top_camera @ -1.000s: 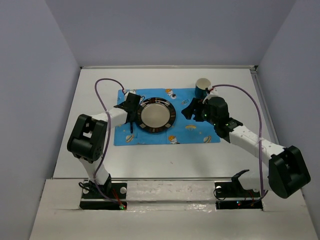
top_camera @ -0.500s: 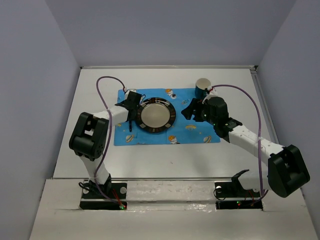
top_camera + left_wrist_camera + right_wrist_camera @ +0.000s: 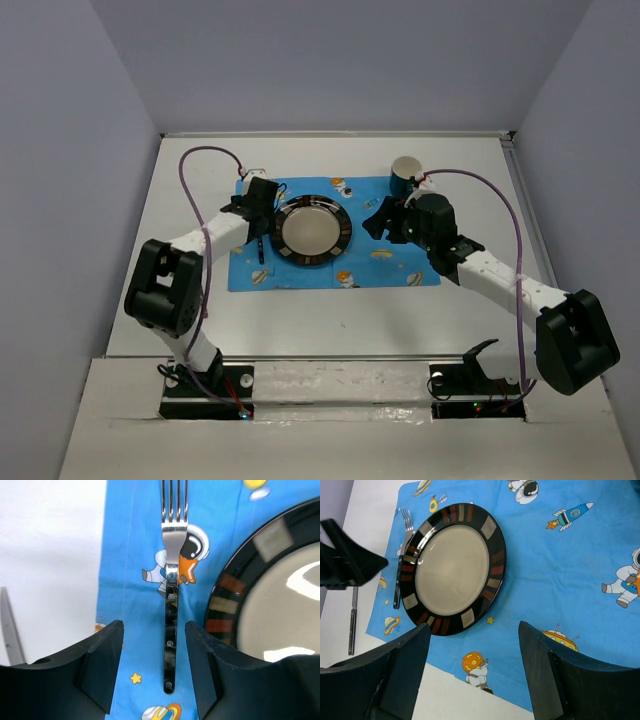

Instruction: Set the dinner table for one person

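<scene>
**Both claws open and empty, over the place setting**

Left claw [image 3: 154, 645]: jaws spread, holding nothing. It hangs tilted over the fork [image 3: 170, 630], and the handle runs down the gap without touching either finger [image 3: 102, 660].
- The fork lies flat on the blue mat [image 3: 132, 555], tines pointing away from the wrist camera.
- It sits just beside the plate [image 3: 227, 605], off the rim, along the plate's left side.
- The knife [image 3: 10, 630] is off the mat's left edge on bare table [image 3: 50, 555], roughly parallel to the fork.

Right claw [image 3: 474, 627]: jaws wide, nothing between them. It hovers over the right half of the mat [image 3: 560, 570], looking across at the plate [image 3: 454, 569].
- The plate has a dark rim with coloured blocks and a cream centre, and it sits on the mat's left-centre.
- The wrist view shows the fork [image 3: 400, 575] alongside the plate rim and the knife [image 3: 352, 620] further out on white table [image 3: 445, 700].

Top view:
- The left claw [image 3: 255, 200] is at the plate's left side.
- The right claw [image 3: 378, 222] is to the plate's right.
- The cup [image 3: 404, 172] stands upright at the mat's far right corner, just beyond the right claw.
- The table [image 3: 330, 320] lies under everything, with the mat roughly mid-table, nearer the far edge.
</scene>
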Robot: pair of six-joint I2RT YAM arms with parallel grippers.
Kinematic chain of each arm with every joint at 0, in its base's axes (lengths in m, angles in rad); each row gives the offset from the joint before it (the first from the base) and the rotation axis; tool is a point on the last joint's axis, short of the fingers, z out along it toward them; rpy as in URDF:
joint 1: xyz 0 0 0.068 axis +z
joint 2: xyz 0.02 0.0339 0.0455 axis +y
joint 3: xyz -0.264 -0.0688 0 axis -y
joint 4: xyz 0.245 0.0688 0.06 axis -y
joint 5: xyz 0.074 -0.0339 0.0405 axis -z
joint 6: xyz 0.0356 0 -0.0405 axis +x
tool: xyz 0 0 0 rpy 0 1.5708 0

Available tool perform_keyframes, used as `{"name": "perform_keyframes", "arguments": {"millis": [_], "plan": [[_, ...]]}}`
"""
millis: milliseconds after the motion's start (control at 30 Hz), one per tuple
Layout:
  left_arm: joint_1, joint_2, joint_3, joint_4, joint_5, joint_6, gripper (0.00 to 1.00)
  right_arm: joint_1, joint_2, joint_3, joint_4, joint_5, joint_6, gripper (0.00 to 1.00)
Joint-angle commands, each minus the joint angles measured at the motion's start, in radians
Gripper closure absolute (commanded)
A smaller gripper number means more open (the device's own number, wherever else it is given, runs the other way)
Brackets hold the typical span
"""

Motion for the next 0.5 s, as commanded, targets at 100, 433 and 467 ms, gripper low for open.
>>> {"name": "perform_keyframes", "arguments": {"millis": [100, 433, 467], "plan": [[0.018, -0.318, -0.061, -0.052, -0.018, -0.051, 0.37, 0.005, -0.006, 0.011, 0.048, -0.007, -0.004, 0.23], [0.379, -0.594, -0.328, -0.152, 0.168, -0.144, 0.36, 0.005, -0.004, 0.007, 0.061, -0.023, 0.005, 0.23], [0.379, -0.574, -0.328, -0.152, 0.169, -0.147, 0.36, 0.005, -0.006, 0.005, 0.061, -0.015, 0.003, 0.23]]}}
